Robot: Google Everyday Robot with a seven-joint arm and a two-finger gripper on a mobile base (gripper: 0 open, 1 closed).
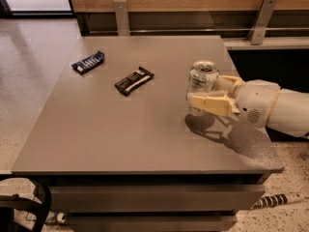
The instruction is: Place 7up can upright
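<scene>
Count: 1 silvery-white aluminium 7up can, 2 flat dark snack-bar wrappers. Your cream gripper clasps the can upright between its jaws, near the right edge of the grey table.

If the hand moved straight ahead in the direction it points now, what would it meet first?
The hand, closed on the soda can, points toward the picture's left across the table. The way looks free at first; the black snack bar lies nearest that line, but depth is unclear.
</scene>
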